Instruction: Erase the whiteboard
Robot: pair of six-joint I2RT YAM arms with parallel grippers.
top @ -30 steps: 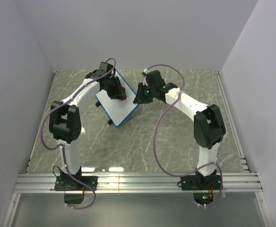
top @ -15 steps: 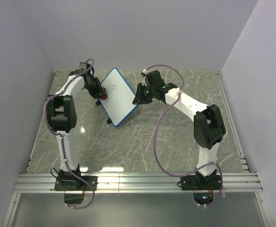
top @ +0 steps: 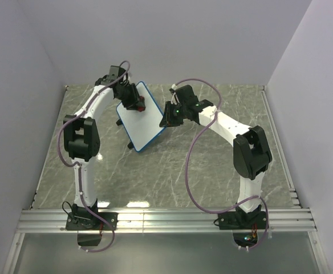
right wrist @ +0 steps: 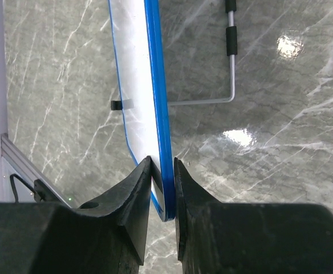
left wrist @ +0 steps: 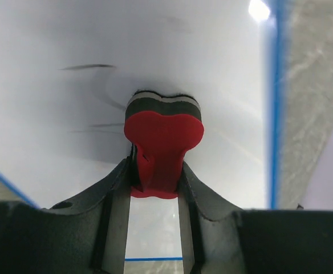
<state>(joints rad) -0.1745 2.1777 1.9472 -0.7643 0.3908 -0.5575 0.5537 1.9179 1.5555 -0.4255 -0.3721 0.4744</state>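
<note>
Ink is down to a few thin grey streaks (left wrist: 86,67) on the whiteboard (top: 142,121), as far as my left wrist view shows. The rest of the white face I can see looks clean, so I judge the wiping mostly done, with those faint strokes to the left of the eraser (left wrist: 162,137) the part to go over. My left pincer (left wrist: 157,171) is closed tight on the red-and-black eraser, whose dark felt side is pressed to the far part of the board's face. My right pincer (right wrist: 162,171) is nearly shut, its two fingers clamped on the blue rim at the board's right-hand side, steadying it. The board sits toward the far edge of the desk (top: 212,165), left of the middle, between my two pincers. It looks tilted rather than flat; whether its feet touch the desk I cannot tell. Part of the face is hidden from above under my left arm, so I cannot vouch for it.
</note>
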